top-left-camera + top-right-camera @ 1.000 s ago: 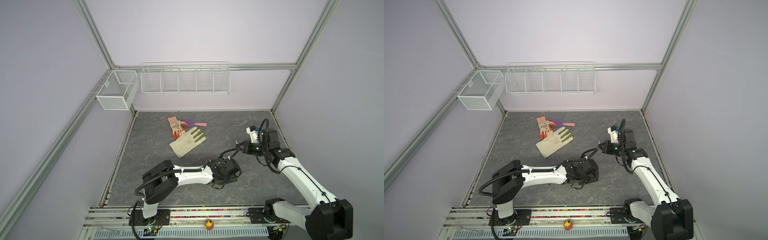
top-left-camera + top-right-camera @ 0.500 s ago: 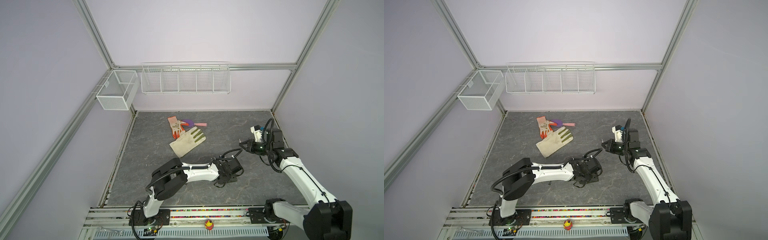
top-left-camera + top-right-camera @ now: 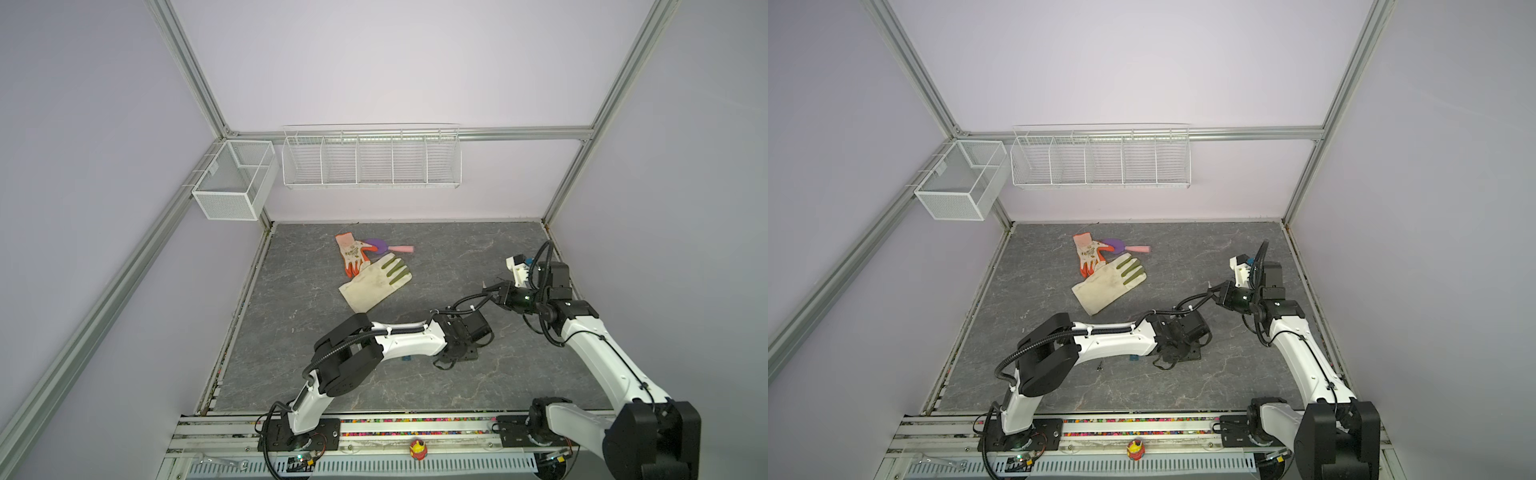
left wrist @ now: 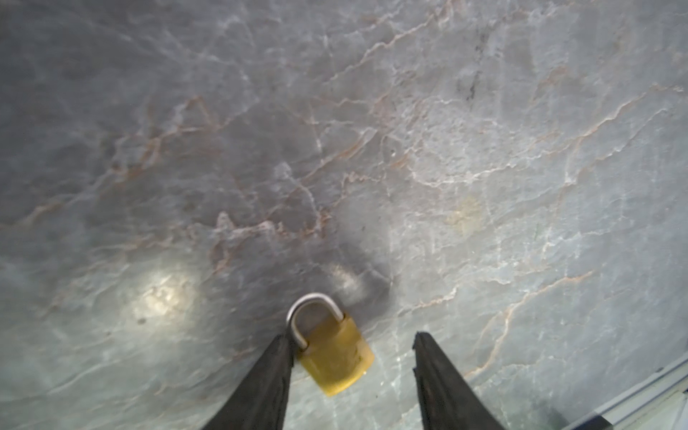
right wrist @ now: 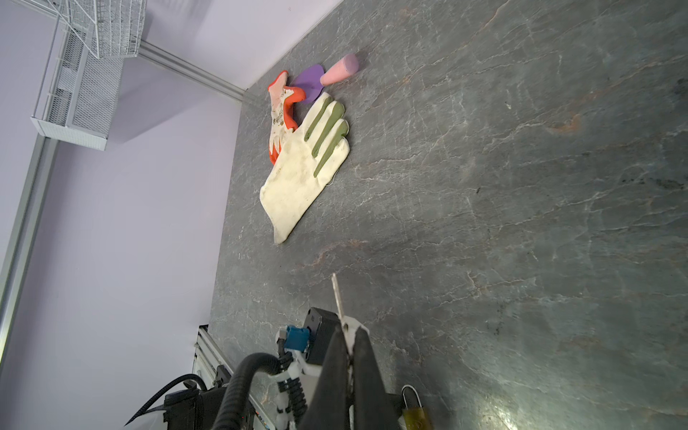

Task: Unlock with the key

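Jaws of my left gripper (image 4: 353, 337) stood apart astride the padlock (image 4: 335, 357), one finger (image 4: 271, 372) touching its shackle; it lay on the table (image 4: 484, 149). Jaws of my right gripper (image 5: 350, 331) pinched the key (image 5: 338, 294), near the padlock.

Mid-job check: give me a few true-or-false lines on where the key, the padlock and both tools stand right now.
1. The left tool stands open, with the padlock between its fingers. True.
2. The padlock lies on a glove. False: it lies on the bare table; the cream glove is well away, toward the back.
3. The right tool is shut on the key. True.
4. The key is in the padlock. False: its blade sticks out free beyond the right tool, apart from the padlock.
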You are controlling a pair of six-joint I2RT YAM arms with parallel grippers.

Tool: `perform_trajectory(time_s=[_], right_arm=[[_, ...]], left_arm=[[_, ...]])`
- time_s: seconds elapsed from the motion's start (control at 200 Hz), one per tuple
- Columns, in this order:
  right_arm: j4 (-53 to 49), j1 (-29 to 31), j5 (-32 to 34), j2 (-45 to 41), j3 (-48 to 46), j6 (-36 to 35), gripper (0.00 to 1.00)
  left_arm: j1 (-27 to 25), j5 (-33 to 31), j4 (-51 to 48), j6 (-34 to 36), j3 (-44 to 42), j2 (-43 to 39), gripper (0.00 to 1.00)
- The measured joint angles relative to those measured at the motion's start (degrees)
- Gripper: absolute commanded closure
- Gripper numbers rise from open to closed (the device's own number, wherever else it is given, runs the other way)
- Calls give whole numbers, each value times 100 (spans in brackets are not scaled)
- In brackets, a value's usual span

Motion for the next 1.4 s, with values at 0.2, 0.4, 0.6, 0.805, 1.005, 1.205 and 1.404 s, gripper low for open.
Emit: perform_trajectory(time_s=[0.2, 0.4, 0.6, 0.805, 1.005, 1.205, 1.404], right_arm=[[125, -146, -116, 0, -50, 120, 94], [216, -223, -210, 0, -59, 186, 94], [251, -319, -254, 0, -90, 232, 94], [262, -367, -299, 0, -105, 291, 94], [275, -455, -315, 0, -105, 315, 94], [291, -562, -328, 0, -105, 317, 94], [297, -629, -332, 0, -105, 323, 94]], left_arm=[[11, 0, -402, 142, 356, 133, 46], [11, -50, -645, 229, 603, 310, 45], [0, -155, -1043, 433, 846, 411, 44], [-35, -240, -1467, 723, 1388, 656, 42], [-44, -264, -1731, 890, 1655, 870, 42], [-44, -356, -1991, 933, 1685, 879, 41], [-74, -372, -2282, 1071, 2114, 1141, 40]])
